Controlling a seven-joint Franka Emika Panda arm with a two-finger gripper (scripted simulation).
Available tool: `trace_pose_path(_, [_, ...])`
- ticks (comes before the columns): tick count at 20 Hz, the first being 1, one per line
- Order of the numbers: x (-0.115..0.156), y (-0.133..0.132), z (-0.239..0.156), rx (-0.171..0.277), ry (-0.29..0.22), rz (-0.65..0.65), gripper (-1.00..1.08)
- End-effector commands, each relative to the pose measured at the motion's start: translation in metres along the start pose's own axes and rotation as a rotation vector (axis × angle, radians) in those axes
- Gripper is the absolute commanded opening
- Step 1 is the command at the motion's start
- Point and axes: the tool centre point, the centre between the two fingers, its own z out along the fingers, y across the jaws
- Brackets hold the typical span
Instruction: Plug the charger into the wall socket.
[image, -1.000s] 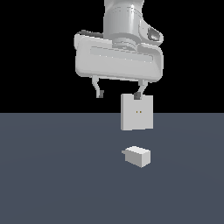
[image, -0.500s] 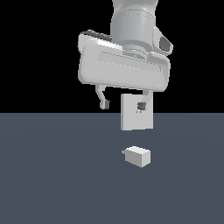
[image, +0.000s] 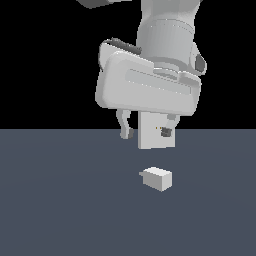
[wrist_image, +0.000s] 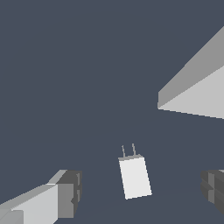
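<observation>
No text, label, brand, number or sign can be read anywhere: the charger (image: 157, 179), the wall socket (image: 152, 136) and the arm's white casing are all plain and unmarked.

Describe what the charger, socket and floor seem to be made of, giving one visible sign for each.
Charger: looks like matte white plastic, evenly shaded with no glints; its prongs read grey, perhaps metal. Socket: the same flat white, plastic-like, with tiny yellowish holes. Floor: uniform dull blue-grey, textureless, so its material stays open.
</observation>
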Motion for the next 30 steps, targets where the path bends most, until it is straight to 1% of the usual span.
trace_pose_path(1, [-0.005,0.001,0.005,0.006,0.015,-0.034,1.0])
trace_pose_path(8, [-0.014,0.004,0.016,0.02,0.046,-0.109,1.0])
trace_pose_path(14, [-0.019,0.006,0.023,0.028,0.062,-0.149,1.0])
trace_pose_path(24, [-0.021,0.006,0.027,0.031,0.066,-0.159,1.0])
trace_pose_path(30, [-0.026,0.006,0.045,0.031,0.065,-0.161,1.0])
